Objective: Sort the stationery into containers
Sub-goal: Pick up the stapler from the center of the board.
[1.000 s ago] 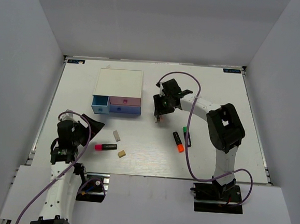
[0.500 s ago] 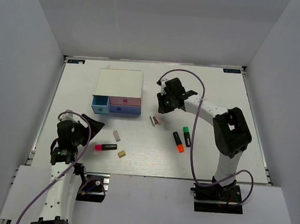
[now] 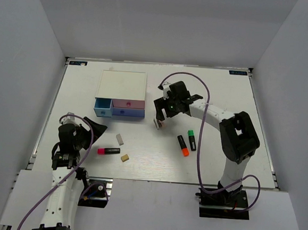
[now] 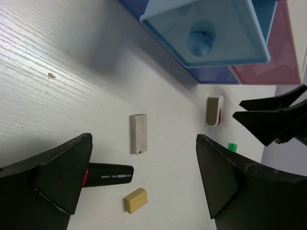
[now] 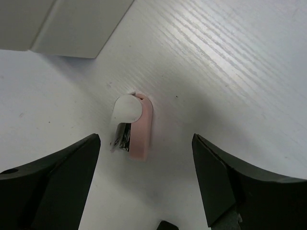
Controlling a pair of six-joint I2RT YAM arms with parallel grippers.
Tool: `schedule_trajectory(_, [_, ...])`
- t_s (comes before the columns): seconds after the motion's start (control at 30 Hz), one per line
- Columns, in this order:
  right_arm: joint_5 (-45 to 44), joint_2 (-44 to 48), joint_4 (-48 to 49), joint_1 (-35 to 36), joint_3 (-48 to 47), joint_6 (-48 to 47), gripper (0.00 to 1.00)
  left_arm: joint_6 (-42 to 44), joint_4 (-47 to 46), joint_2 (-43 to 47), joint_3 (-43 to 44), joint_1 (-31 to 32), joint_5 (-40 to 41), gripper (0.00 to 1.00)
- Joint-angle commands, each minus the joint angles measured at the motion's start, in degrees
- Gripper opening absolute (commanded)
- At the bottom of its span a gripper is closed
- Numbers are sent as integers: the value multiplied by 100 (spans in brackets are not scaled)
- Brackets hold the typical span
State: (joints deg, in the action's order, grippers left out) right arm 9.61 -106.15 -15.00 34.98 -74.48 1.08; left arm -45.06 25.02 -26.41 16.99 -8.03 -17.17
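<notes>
Pink and white, the little stapler (image 5: 134,125) lies flat on the surface (image 5: 230,57) straight beneath my right end effector (image 5: 145,141). Its fingers stand spread wide to either side of it and touch nothing. Half a second ago I had drawn back toward the far side with narrower jaws, leaving the stapler alone on the surface. Now I am back over it, and it has not shifted since. I read this as lining up a fresh grasp, so this piece is not yet sorted.

The drawer box (image 3: 123,83) sits near, to my left, with its blue drawer (image 3: 102,108) pulled out and the pink drawer front (image 3: 128,103) shut. My left end effector (image 3: 92,125) also hangs wide open and empty, where it was, above the white eraser (image 3: 120,139), the tan eraser (image 3: 124,157) and the pink-capped highlighter (image 3: 108,151). The orange highlighter (image 3: 182,145) and green highlighter (image 3: 191,140) wait untouched to my right.
</notes>
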Motion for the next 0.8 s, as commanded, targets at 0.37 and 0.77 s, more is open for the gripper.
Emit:
schedule_trajectory(0.37, [-230, -697, -64, 439, -383, -258, 72, -65, -76, -4, 94, 21, -15, 99])
schedule_trajectory(0.77, [-162, 436, 295, 351, 292, -862, 22, -65, -128, -57, -11, 21, -15, 99])
